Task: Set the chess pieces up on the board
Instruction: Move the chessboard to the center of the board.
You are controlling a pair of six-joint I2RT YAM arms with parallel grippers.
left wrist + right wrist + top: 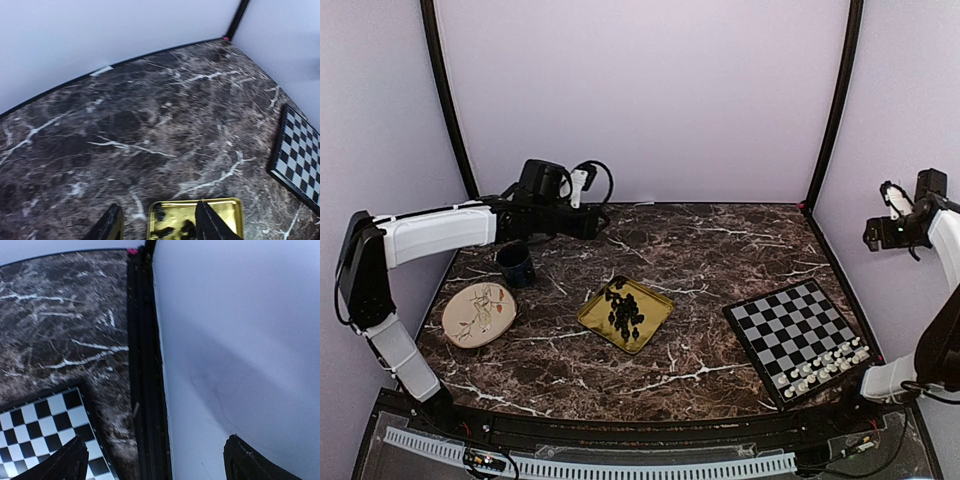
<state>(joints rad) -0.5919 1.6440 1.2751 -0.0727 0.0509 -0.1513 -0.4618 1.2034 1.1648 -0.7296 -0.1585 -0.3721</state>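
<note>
Chess pieces [625, 312], tiny black ones, lie heaped in the shiny gold tray [598, 318] at the middle of the marbled surface [720, 250]; white pieces [820, 368] line the near rows of the flat checkered board [798, 325] at the near right corner. Pinching one off the heap's edge, straight down, looks safest; left gripper [159, 214] and right gripper [155, 441] both hang open, empty.

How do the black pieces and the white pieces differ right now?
Place: the white pieces are on the board; the black pieces are in the gold tray, off the board.
Arrangement: the white pieces are spread in rows along the near edge; the black pieces are heaped together.
Both sets are tiny.
</note>
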